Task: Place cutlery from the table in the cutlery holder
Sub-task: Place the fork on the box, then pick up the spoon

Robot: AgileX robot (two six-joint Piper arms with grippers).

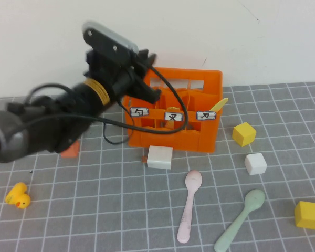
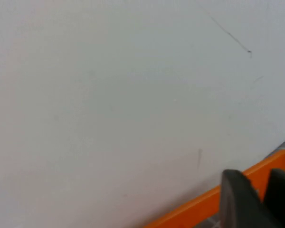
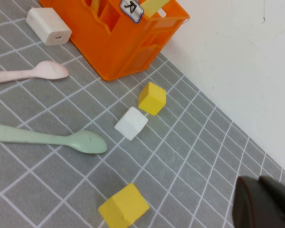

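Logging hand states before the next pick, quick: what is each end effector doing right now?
Left end effector: over the left part of the cutlery holder; grip cannot be told.
Right end effector: above the table, beyond the yellow cubes; closed and empty.

desk [image 1: 94, 210]: grey surface ruled with thin white lines, meeting a white wall at the back
crate [image 1: 199, 139]: bright orange, standing on the desk at the back, near the wall
white block [image 1: 159, 157]: on the desk, just in front of the crate
pink spoon [image 1: 189, 206]: flat on the desk, in front of the crate, bowl towards it
green spoon [image 1: 241, 220]: flat on the desk, in front of the crate, just right of the pink spoon
white cube [image 1: 255, 164]: front right of the crate
yellow cube [image 1: 244, 134]: right of the crate, near it
second yellow cube [image 1: 308, 214]: well to the front right of the crate
yellow duck [image 1: 18, 196]: well to the front left of the crate
orange piece [image 1: 70, 151]: left of the crate, partly hidden
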